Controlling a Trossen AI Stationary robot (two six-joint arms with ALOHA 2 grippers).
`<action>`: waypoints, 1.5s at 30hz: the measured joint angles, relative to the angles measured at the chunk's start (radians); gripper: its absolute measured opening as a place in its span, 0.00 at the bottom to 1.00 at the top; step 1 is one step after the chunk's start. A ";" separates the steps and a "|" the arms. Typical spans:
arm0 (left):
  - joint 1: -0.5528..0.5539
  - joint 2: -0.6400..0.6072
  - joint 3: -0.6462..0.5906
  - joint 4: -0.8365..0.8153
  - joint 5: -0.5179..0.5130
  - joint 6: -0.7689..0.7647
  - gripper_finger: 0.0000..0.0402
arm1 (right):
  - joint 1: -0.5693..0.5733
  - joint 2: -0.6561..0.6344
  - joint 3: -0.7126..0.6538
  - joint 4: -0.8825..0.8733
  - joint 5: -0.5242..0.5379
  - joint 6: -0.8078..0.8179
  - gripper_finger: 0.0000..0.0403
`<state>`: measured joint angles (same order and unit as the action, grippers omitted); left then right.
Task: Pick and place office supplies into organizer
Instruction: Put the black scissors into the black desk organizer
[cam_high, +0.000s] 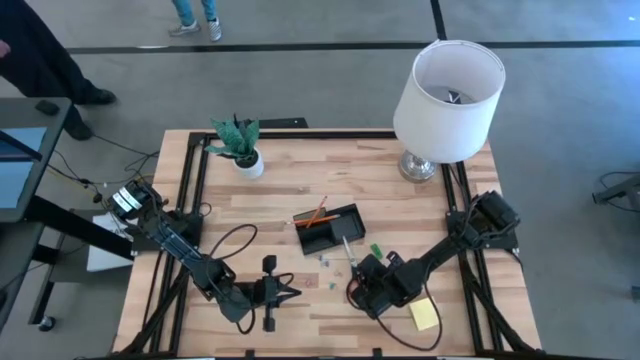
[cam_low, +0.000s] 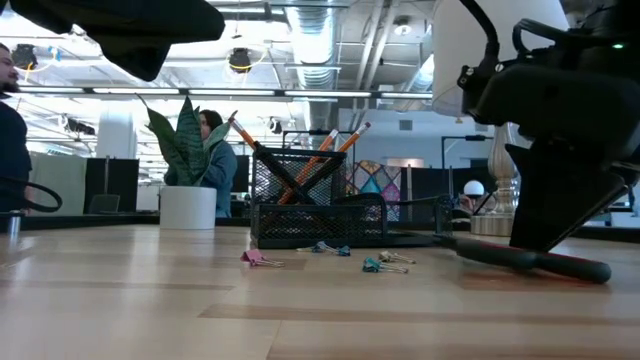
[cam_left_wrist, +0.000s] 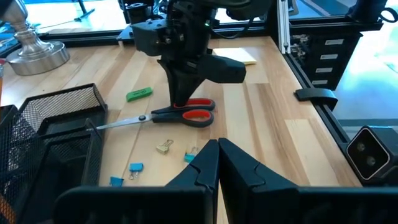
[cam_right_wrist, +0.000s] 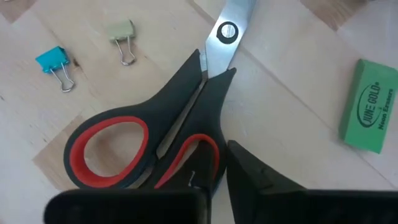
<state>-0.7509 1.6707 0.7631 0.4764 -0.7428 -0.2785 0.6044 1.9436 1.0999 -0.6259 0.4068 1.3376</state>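
The red-handled scissors lean with their blade tip on the rim of the black mesh organizer, which holds orange pencils. My right gripper stands over the handle end, shut on it. A green eraser lies beside the scissors and small binder clips lie between them and my left gripper. A yellow sticky-note pad lies near the front right. My left gripper hovers shut near the front edge, touching nothing. My right gripper comes down steeply from above onto the scissors' smaller handle loop. One finger stands against the outer side of that loop's black rim. The other finger is across the rim from it. The scissors' blade tip rests on the organizer's rim.
A potted plant stands at the back left and a white-shaded lamp at the back right. People stand beyond the table's far edge. Small binder clips lie between the two grippers, and bare wood lies left of the organizer.
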 joint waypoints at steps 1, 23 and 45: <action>0.000 0.000 0.000 0.001 -0.008 -0.005 0.00 | 0.005 -0.008 0.004 -0.004 0.009 0.000 0.06; -0.072 -0.079 0.015 0.007 -0.449 0.049 0.00 | 0.051 -0.138 0.261 -0.324 0.003 -0.164 0.04; -0.083 -0.309 0.015 -0.525 -0.361 -0.237 0.00 | -0.395 -0.139 0.595 -0.524 -0.634 -0.534 0.04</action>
<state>-0.8344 1.3621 0.7780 -0.0482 -1.1038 -0.5152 0.2094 1.8042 1.6951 -1.1499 -0.2272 0.8036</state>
